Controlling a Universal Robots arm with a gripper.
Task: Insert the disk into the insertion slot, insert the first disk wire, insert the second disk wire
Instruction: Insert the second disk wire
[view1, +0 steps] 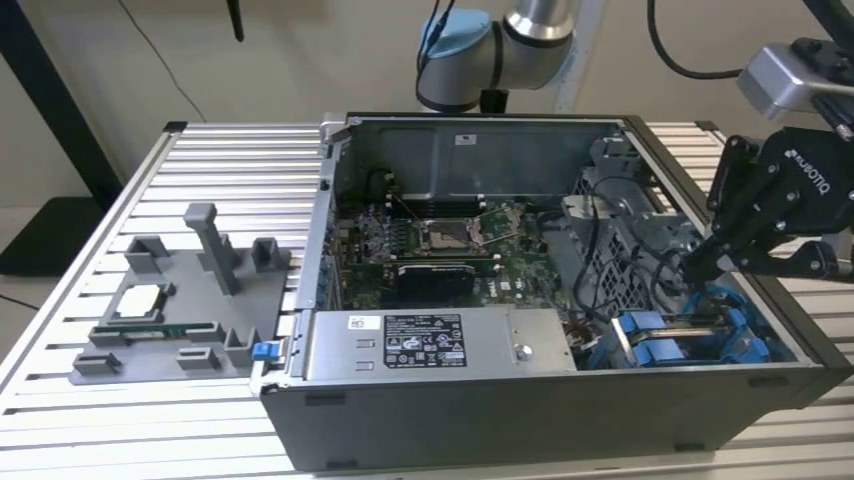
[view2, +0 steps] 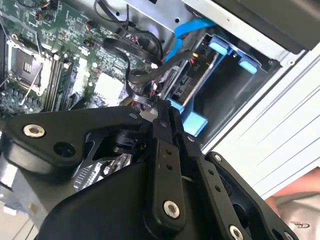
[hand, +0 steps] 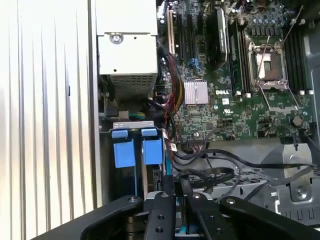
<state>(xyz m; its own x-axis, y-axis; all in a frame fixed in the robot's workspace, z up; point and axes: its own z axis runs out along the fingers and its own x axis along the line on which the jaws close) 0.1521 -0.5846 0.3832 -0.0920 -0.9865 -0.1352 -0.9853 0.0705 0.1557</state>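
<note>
Pinched together, my gripper (view1: 697, 262) hangs just above the insertion slot (view1: 694, 340), fingers (view2: 162, 122) closed on something I cannot make out. Inside the slot sits the disk (view2: 197, 80). Black cables (hand: 210, 172) crowd beside the slot; the motherboard (view1: 441, 240) lies beyond.

1x open computer case (view1: 534, 400) on the worktop (view1: 80, 420). Inside it: 1x motherboard (view1: 427, 250), with 1x CPU socket (view1: 443, 236) at its centre; 1x grey power supply box (view1: 427, 345) along the case wall in front of the motherboard; 2x blue clips (hand: 137, 152) side by side at the drive bay, next to the power supply in the first wrist view. Beside the case: 1x grey fixture plate (view1: 187, 310), carrying 1x loose CPU (view1: 140, 300) and 1x memory stick (view1: 154, 330). 1x robot arm, 1x hand (view1: 701, 262) over the case.
</note>
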